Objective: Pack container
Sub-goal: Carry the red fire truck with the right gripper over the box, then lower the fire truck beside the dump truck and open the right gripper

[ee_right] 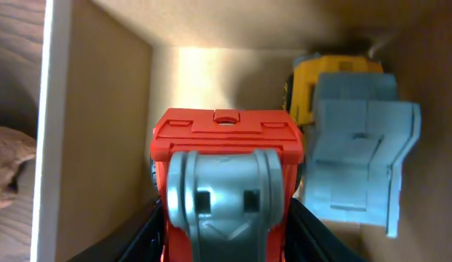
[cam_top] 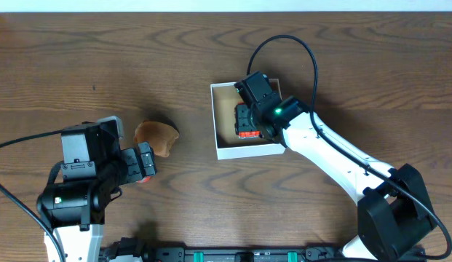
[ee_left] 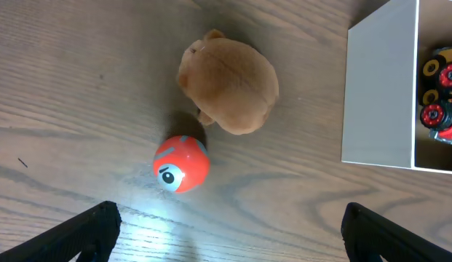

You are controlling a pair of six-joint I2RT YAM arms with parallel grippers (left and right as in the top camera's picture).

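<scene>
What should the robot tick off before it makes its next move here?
1. Red truck inside the container: ok.
2. Right claw clear of the truck: not ok, its fingers hug the sides.
3. Truck resting on the container floor: cannot tell.
4. Left claw open for a pickup: ok.
5. Red ball and brown plush packed: not ok, both lie on the table.

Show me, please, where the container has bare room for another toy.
Bare cardboard runs between the container's wall nearest the brown plush and the red truck. Beyond the truck it is crowded: the yellow-and-blue toy fills that side.
</scene>
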